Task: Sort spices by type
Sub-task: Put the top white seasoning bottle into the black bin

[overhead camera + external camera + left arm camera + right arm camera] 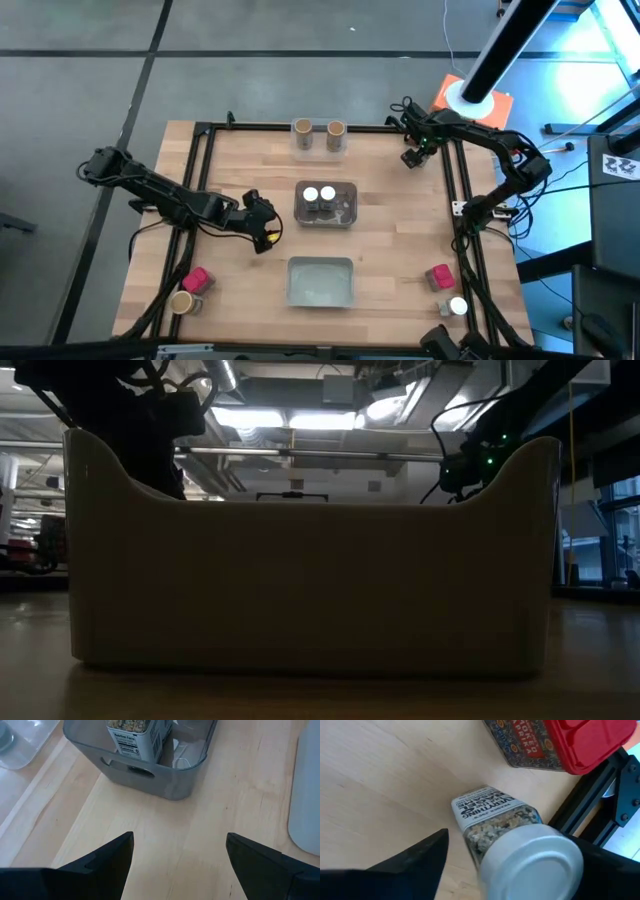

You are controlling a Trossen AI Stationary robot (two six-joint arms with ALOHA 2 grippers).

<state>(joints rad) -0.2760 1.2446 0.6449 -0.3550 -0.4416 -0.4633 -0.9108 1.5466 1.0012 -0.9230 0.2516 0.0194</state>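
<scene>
My right gripper [412, 155] hangs open over the table's far right corner, pointing down. In the right wrist view its fingers [420, 862] stand on either side of a spice jar with a white round lid [530, 865]. A red-lidded spice jar [545, 740] stands just beyond. In the high view the gripper hides both jars. My left gripper [262, 228] waits open over bare wood left of the grey tray [345, 215], which holds two white-lidded jars [319, 196]. Two tan-topped cylinders [318, 132] stand at the far edge. My right gripper comes at the white-lidded jar from above. One finger [612, 870] lies right beside the lid. A gap shows at the other finger. I cannot tell whether the near finger touches the lid.
A grey-green tray [320, 282] sits at the near middle and fills the low view [310, 580]. A pink jar [197, 279] and a tan one [181, 301] stand near left. A pink one [439, 277] and a white-lidded one [457, 307] stand near right. A black rail [458, 180] borders the table.
</scene>
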